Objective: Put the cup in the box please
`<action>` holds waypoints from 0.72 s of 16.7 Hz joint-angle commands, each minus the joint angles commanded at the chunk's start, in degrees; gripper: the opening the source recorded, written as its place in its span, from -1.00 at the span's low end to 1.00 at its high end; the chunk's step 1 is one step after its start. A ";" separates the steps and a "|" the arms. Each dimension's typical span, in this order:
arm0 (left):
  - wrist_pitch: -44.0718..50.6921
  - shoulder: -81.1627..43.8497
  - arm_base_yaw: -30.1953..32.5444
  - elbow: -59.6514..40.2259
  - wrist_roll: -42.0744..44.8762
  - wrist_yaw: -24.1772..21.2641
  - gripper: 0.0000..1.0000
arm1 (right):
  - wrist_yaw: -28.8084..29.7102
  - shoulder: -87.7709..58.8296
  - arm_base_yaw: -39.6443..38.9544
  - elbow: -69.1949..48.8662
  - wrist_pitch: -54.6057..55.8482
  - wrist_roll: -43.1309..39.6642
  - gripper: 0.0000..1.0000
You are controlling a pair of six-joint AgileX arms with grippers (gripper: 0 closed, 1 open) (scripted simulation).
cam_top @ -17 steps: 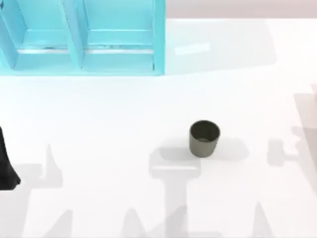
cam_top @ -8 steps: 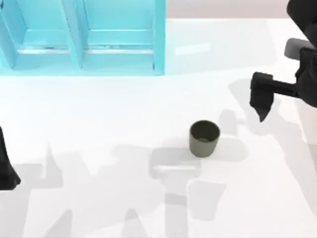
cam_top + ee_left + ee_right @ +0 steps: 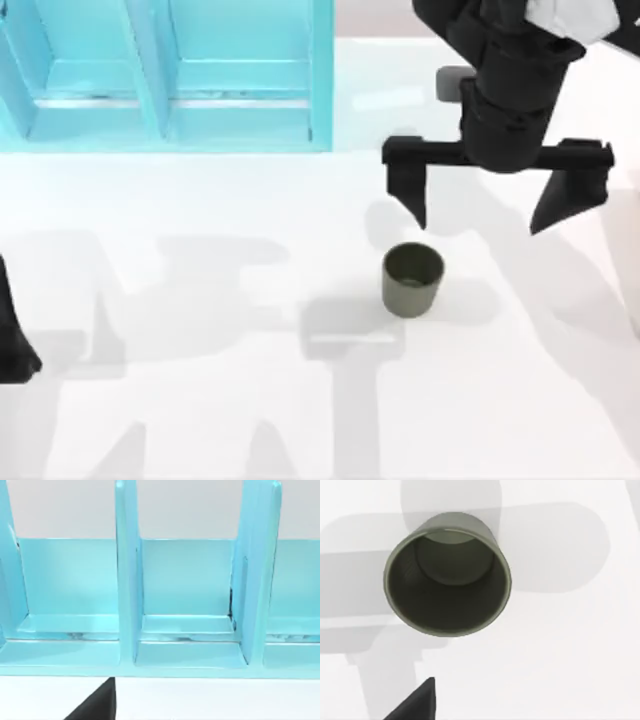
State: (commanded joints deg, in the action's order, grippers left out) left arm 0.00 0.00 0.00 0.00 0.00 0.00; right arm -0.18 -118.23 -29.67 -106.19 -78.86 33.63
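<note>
The cup [image 3: 412, 281] is a small olive-grey cylinder standing upright, mouth up, on the white table right of centre. My right gripper [image 3: 477, 228] hangs open just behind it, fingers spread wider than the cup, the left fingertip [image 3: 417, 218] close above the cup's far rim, touching nothing. The right wrist view looks down into the cup [image 3: 447, 577], with one black fingertip [image 3: 417, 702] beside it. The box [image 3: 320, 80] is a turquoise open-fronted case with compartments at the back left. My left arm [image 3: 12, 340] is parked at the left edge, its gripper open, one fingertip [image 3: 97, 705] facing the box [image 3: 127, 580].
Upright dividers [image 3: 150, 70] split the box into compartments. White table surface [image 3: 200, 330] stretches between the cup and the box, crossed by arm shadows. Nothing else stands on it.
My right arm has swung in from the right edge to just behind the cup, its gripper turned so both open fingers show. The cup and the left arm have stayed put.
</note>
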 joint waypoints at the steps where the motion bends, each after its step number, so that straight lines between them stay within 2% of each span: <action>1: 0.00 0.00 0.00 0.00 0.00 0.00 1.00 | 0.07 -1.40 -0.52 -1.87 -0.18 -0.52 1.00; 4: 0.00 0.00 0.00 0.00 0.00 0.00 1.00 | 0.20 -3.51 -1.35 -4.87 -0.43 -1.51 1.00; 12: 0.00 0.00 0.00 0.00 0.00 0.00 1.00 | 0.21 -3.79 -1.27 -2.58 1.88 -1.61 1.00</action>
State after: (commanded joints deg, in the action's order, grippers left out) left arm 0.00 0.00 0.00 0.00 0.00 0.00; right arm 0.02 -122.03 -30.94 -108.77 -76.98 32.02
